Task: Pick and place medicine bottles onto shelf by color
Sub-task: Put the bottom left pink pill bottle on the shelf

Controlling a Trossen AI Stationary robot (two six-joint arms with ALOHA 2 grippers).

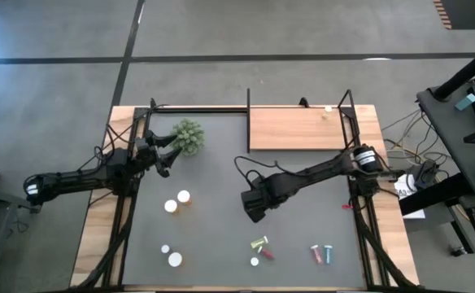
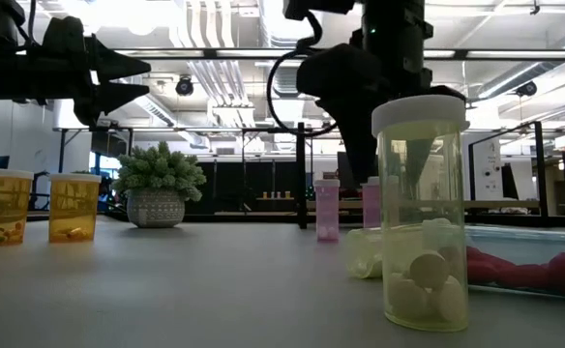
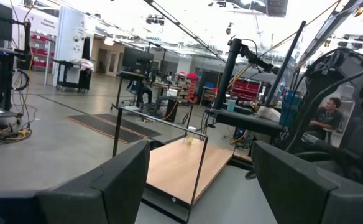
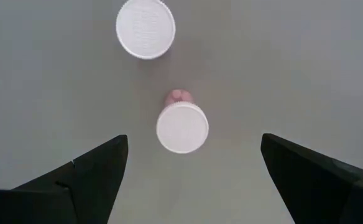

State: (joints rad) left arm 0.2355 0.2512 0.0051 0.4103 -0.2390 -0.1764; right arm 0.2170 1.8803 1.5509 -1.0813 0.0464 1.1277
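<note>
1. Right jaws spread wide and empty, poised directly above a small pink plastic vial with a white cap point(image 4: 182, 127), centred between them.
2. Vial upright on the dark grey desk point(image 1: 213, 236), long axis vertical, cap facing up; second white-capped vial point(image 4: 145, 28) just beside.
3. Best lowered straight down, closing on the body below the cap, clear of the neighbour.
4. Light-brown wooden shelf point(image 1: 298, 129) well apart, at the far edge.
5. Left jaws released, empty, raised near the fuzzy green plant ball point(image 1: 188, 136).

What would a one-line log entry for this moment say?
right gripper: open, above upright pink white-capped bottle | left gripper: open, empty, beside fuzzy green plant
</note>
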